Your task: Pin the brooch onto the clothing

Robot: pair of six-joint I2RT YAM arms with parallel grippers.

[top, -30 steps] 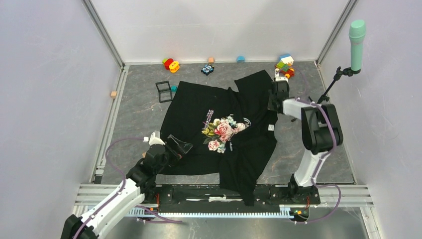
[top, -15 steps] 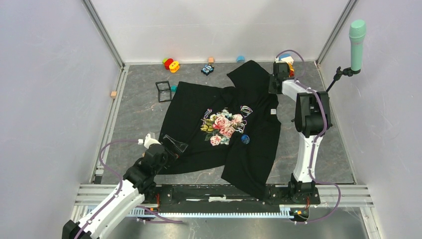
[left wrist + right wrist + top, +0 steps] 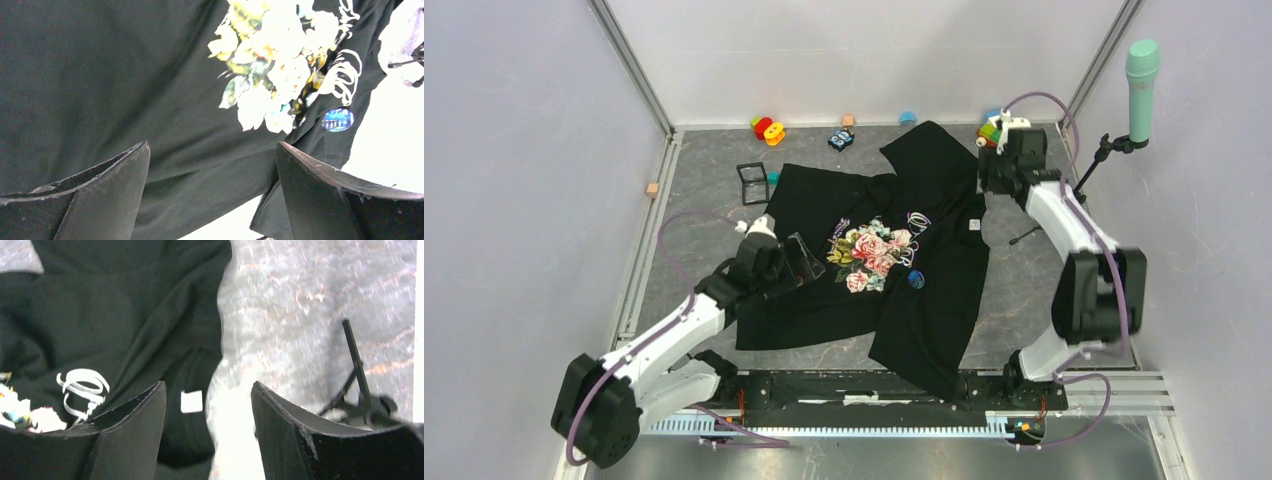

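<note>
The clothing (image 3: 824, 215) is a black T-shirt with a rose print (image 3: 871, 255), spread across the grey floor. The brooch (image 3: 916, 280), a small blue disc, lies on the shirt just right of the print, and shows again in the left wrist view as the brooch (image 3: 338, 120) beside the print (image 3: 270, 75). My left gripper (image 3: 801, 258) hovers open over the shirt's left half with only cloth (image 3: 100, 75) below it (image 3: 213, 145). My right gripper (image 3: 990, 182) is open and empty at the shirt's far right edge (image 3: 208, 386), above a white label (image 3: 191, 401).
Along the back wall lie a red-and-yellow toy (image 3: 767, 129), a small car (image 3: 841, 139) and coloured blocks (image 3: 994, 128). A black square frame (image 3: 752, 183) and teal cube (image 3: 773, 177) sit left of the shirt. A microphone stand (image 3: 1104, 155) stands at the right, with its base (image 3: 360, 405) near my right gripper.
The right gripper dragged the shirt's folded right part toward the back, uncovering the brooch, then opened and let go. The left arm moved forward over the shirt.
</note>
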